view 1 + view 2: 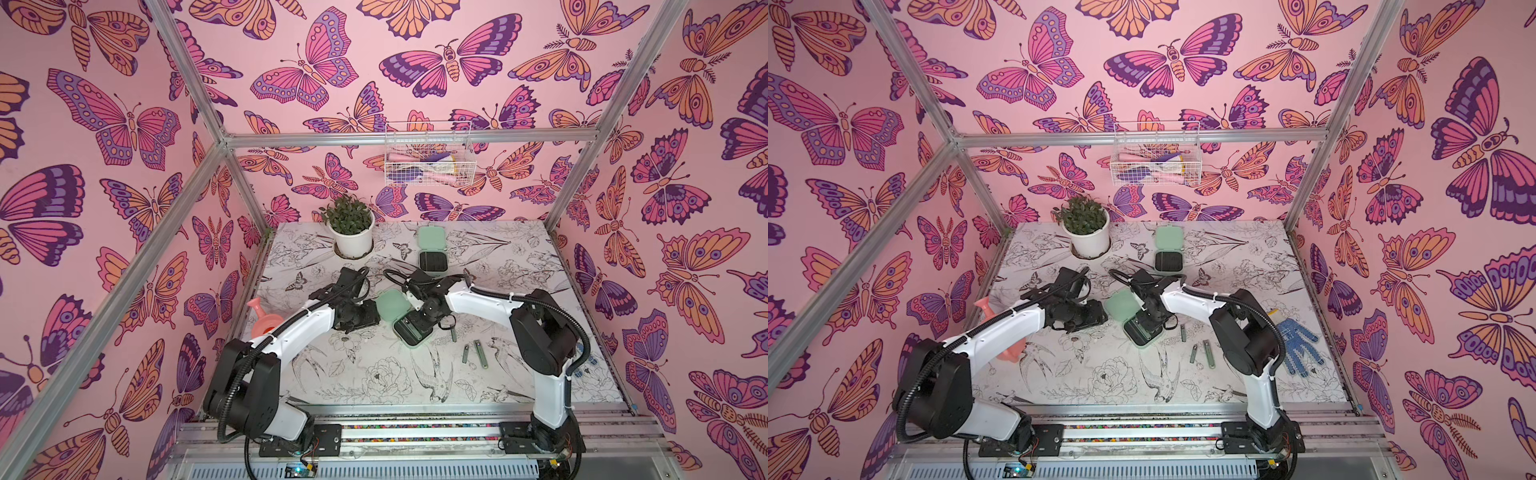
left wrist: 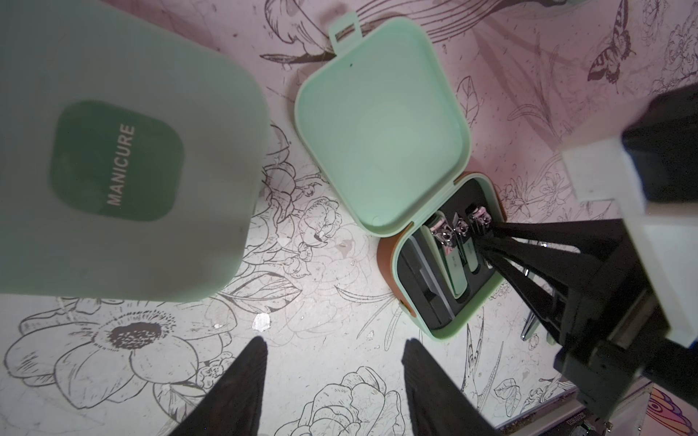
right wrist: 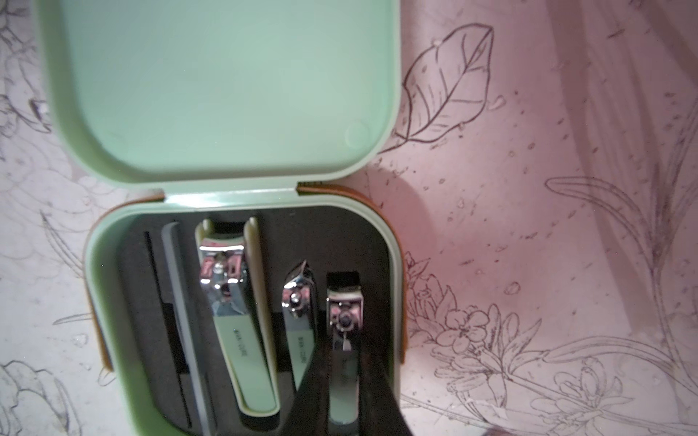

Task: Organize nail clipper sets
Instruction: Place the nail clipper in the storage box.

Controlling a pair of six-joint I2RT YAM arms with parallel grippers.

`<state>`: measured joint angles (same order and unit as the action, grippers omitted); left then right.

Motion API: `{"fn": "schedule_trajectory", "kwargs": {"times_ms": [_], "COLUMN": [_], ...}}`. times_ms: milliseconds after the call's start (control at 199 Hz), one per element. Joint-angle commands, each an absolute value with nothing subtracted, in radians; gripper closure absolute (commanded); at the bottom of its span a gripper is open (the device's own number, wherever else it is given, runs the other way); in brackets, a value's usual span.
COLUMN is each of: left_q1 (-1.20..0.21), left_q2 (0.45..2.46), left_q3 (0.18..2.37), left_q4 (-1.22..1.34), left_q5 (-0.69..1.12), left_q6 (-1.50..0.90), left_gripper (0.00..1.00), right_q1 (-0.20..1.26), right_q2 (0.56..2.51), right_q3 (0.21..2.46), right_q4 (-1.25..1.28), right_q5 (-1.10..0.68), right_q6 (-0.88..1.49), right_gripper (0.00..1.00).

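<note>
An open mint-green case [image 1: 409, 332] lies mid-table with its lid [image 3: 226, 87] folded back. Its black insert [image 3: 272, 234] holds a file, a large clipper [image 3: 234, 313] and a slanted clipper [image 3: 300, 313]. My right gripper [image 3: 342, 362] is shut on a small clipper [image 3: 343, 317] that sits in the outermost slot. My left gripper [image 2: 335, 341] hovers open and empty just left of the case [image 2: 445, 264]. A closed case marked MANICURE [image 2: 113, 162] fills the left wrist view close by. Another open case [image 1: 432, 251] lies at the back. Loose clippers [image 1: 481, 353] lie right of centre.
A potted plant [image 1: 350, 230] stands at the back left. A pink watering can [image 1: 266, 320] sits behind my left arm. A blue dotted glove [image 1: 1298, 347] lies at the right edge. A wire basket [image 1: 428, 156] hangs on the back wall.
</note>
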<state>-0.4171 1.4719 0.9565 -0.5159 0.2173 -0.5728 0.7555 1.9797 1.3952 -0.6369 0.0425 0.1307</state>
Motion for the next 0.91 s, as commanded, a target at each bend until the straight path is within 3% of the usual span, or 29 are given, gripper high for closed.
{"fn": "schedule_trajectory", "kwargs": {"times_ms": [0,901], "left_q1": [-0.410,-0.408], "left_q2": [1.468,1.476], "left_q3": [0.948,0.945], "left_q4": [-0.511,-0.512], "left_q5": [0.216,0.215], "left_q6": [-0.557,-0.557], "left_gripper": [0.40,0.40], "right_q1": [0.761,0.767], "right_q2": [1.931,2.003], "right_q3": [1.437,1.408], "right_q4": [-0.666,-0.620], "right_q5": [0.075,0.074], "right_q6": [0.132,0.119], "right_gripper": [1.00,1.00]}}
